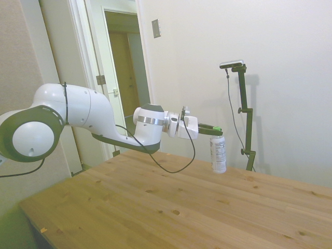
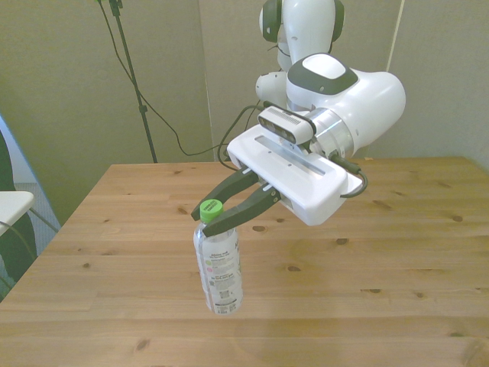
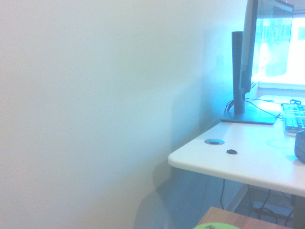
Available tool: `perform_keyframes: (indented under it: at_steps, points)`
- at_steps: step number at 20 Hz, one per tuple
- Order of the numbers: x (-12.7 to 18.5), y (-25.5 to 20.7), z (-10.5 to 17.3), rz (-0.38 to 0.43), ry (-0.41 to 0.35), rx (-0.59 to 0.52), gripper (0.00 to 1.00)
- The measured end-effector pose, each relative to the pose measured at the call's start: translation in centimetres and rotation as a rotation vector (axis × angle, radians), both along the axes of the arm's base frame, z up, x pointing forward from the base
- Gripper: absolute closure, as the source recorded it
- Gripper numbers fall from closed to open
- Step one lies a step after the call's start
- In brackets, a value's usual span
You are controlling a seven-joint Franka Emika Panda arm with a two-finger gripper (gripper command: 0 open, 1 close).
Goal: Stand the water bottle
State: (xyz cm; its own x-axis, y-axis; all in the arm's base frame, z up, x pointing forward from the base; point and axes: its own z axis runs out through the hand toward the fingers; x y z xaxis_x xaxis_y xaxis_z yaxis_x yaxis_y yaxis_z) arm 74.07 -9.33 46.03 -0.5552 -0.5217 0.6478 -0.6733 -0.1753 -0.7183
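Water bottle [image 2: 218, 269]: nearly upright, base several cm above worktop [image 2: 367, 252]; gripper [image 2: 216, 217] pinching the neck under the green cap [image 2: 211, 209]. Advice: lower straight until base seats flat; release only then.

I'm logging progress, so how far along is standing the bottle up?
Nearly there. Done: the bottle is lifted and hangs almost upright, green cap on top. In hand: the gripper is shut on its neck, just under the cap. Left: its base still hangs several cm above the table. The gripper has yet to let go and leave the bottle standing alone.
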Motion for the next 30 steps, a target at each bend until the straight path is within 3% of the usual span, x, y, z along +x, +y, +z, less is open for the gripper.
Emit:
perform_keyframes:
  at_steps: [10,11,30]
  points:
    - [2.5,0.0,-5.1,-0.020,0.029,-0.012,1.00]
    - [2.5,-0.1,-5.2,-0.026,0.031,-0.011,0.00]
    - [2.2,-1.0,-4.7,-0.044,0.021,-0.004,0.00]
